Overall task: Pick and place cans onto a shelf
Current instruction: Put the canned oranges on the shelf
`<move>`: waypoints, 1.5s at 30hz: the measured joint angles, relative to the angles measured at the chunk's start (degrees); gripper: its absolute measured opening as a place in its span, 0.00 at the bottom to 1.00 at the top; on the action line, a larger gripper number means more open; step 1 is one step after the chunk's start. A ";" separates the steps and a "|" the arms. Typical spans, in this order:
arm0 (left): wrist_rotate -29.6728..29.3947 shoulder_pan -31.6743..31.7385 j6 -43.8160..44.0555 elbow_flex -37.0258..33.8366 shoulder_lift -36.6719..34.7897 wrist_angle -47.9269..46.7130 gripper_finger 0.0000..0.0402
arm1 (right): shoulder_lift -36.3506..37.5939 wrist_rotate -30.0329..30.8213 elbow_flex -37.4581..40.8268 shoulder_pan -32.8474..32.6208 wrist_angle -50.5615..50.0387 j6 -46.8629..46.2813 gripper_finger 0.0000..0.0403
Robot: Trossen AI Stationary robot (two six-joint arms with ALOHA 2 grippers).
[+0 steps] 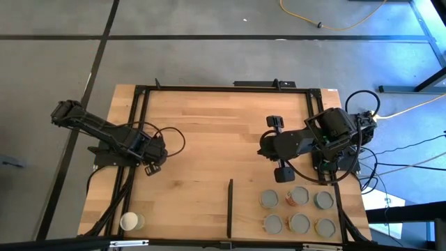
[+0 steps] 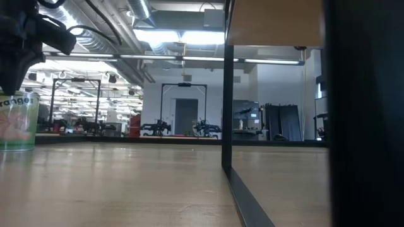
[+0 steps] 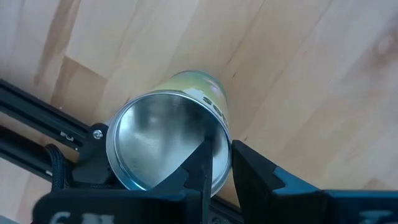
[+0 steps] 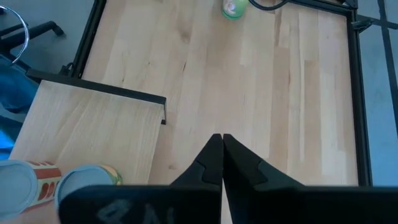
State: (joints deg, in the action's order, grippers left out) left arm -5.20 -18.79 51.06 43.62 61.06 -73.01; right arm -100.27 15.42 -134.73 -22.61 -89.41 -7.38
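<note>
Several cans (image 1: 298, 209) stand in two rows on the light-wood shelf (image 1: 247, 213) at the table's near right; its black strip (image 1: 230, 208) faces the table's middle. One more can (image 1: 131, 222) with a yellow-green side stands upright at the near left corner; it also shows in the low view (image 2: 16, 120) and the left wrist view (image 3: 168, 140). My left gripper (image 1: 150, 167) hangs above the table, on the far side of that can. Its fingers (image 3: 222, 152) are a narrow gap apart and hold nothing. My right gripper (image 1: 267, 148) is shut and empty (image 4: 222, 142), on the far side of the shelf.
The black table frame (image 1: 143, 125) runs along the left and far edges, close to the lone can (image 3: 37, 118). Bare wood (image 1: 209, 139) lies between the two arms. Two shelf cans (image 4: 87, 180) show beside my right gripper. Cables hang off the right edge.
</note>
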 joint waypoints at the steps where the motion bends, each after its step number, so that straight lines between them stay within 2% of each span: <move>1: -0.17 0.00 0.22 -0.02 -0.01 0.00 0.13 | 0.00 0.00 0.01 0.00 0.00 -0.01 0.01; 4: -0.30 -0.02 0.51 -0.07 0.00 0.00 0.12 | 0.00 0.00 0.00 0.00 0.00 -0.03 0.01; 9: -1.70 -0.02 -0.36 -0.11 0.00 -0.01 0.02 | 0.00 0.00 0.02 -0.01 0.00 -0.04 0.01; 14: -0.01 0.02 -0.47 0.40 0.03 0.25 0.00 | 0.00 0.00 0.02 0.00 0.00 -0.02 0.01; 23: 0.84 -0.14 -3.52 9.91 1.44 0.29 0.00 | 0.00 0.01 -0.01 0.00 0.01 0.11 0.01; 27: 0.90 -0.15 -5.84 16.24 6.60 -0.10 0.00 | 0.00 0.00 0.02 0.23 0.02 0.39 0.01; 33: 1.07 -0.15 -14.66 27.74 19.61 0.25 0.00 | 0.00 0.87 0.02 0.71 0.02 0.36 0.01; 37: 1.03 -0.30 -18.89 35.04 28.04 0.20 0.00 | 0.00 4.81 -0.01 0.74 0.04 0.17 0.01; 41: 0.81 -1.14 -19.67 40.94 35.42 0.26 0.00 | 0.00 6.48 0.00 0.76 0.89 0.09 0.01; 45: 0.81 -2.52 -16.86 45.95 42.19 0.34 0.00 | 0.00 6.51 0.01 0.74 2.45 0.15 0.01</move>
State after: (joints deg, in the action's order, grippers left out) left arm -4.38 -21.31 34.20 89.56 103.25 -72.68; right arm -100.27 21.93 -134.72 -21.87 -86.96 -7.22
